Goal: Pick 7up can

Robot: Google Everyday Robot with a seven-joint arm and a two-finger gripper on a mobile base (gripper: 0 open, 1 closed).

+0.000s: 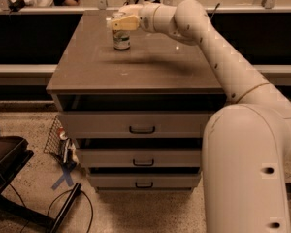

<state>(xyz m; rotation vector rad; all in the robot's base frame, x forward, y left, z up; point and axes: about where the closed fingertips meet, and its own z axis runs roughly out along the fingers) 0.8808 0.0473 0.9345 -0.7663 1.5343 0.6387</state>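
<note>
The 7up can (121,39) stands upright on the far left part of the brown cabinet top (136,64). It shows a pale green and white label. My gripper (118,20) reaches in from the right on the long white arm and sits at the can's top, covering its upper side. The can rests on the cabinet top.
The cabinet has three drawers with dark handles (141,129). A rail and counter (48,6) run behind it. On the floor at the left lie a wire basket (58,140), a black stand (9,164), cables and a blue X mark (63,177). My white arm base (247,169) fills the lower right.
</note>
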